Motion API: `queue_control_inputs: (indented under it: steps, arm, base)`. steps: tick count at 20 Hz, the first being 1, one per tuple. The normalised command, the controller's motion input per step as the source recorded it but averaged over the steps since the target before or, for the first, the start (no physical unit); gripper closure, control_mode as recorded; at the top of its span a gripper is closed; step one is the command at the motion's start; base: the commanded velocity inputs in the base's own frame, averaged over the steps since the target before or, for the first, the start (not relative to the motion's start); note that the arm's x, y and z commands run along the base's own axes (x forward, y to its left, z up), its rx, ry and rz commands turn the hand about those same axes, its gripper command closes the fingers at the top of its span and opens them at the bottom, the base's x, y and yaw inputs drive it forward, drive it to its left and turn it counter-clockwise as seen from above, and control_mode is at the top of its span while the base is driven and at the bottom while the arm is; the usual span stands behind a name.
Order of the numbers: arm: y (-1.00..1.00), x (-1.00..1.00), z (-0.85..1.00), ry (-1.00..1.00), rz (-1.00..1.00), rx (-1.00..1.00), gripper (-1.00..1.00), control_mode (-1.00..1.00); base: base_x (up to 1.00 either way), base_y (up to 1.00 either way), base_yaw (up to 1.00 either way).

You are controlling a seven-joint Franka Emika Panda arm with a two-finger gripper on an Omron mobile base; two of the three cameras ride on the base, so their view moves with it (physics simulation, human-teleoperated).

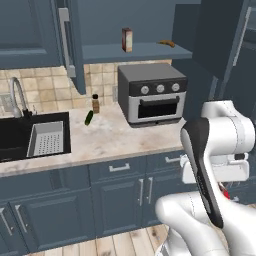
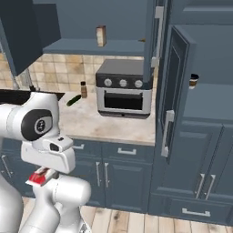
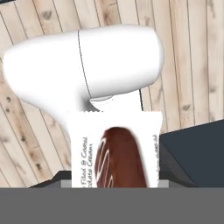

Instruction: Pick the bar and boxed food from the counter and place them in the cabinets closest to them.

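**Inspector:** Your gripper (image 2: 42, 178) is clamped wide on the bar (image 3: 116, 151) and hangs low before the drawers, well below the counter (image 1: 115, 137), probably just carrying it clear.

**Operator:** And the cabinets?

**Inspector:** You have the box (image 1: 127, 39) upright on the open cabinet (image 1: 135, 51) shelf above the oven (image 1: 151, 94). One cup (image 2: 194, 80) sits in the tall unit beside the oven.
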Motion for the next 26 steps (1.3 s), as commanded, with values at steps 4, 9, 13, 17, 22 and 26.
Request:
queue_control_inputs:
  steps: [4, 9, 13, 17, 22, 26]
  arm:
    - [0.0, 0.0, 0.0, 0.0, 0.0, 0.0, 1.0, 1.0]
    - [0.0, 0.0, 0.0, 0.0, 0.0, 0.0, 1.0, 1.0]
    - [0.0, 0.0, 0.0, 0.0, 0.0, 0.0, 1.0, 1.0]
    - [0.0, 0.0, 0.0, 0.0, 0.0, 0.0, 1.0, 1.0]
    - [0.0, 0.0, 0.0, 0.0, 0.0, 0.0, 1.0, 1.0]
    - [0.0, 0.0, 0.0, 0.0, 0.0, 0.0, 1.0, 1.0]
  base:
    - [-0.13, 0.0, 0.0]
    - [-0.09, -0.18, 0.0]
    - [-0.23, -0.51, 0.0]
    - [-0.27, -0.54, 0.0]
    - [-0.32, -0.56, 0.0]
    - [-0.32, -0.57, 0.0]
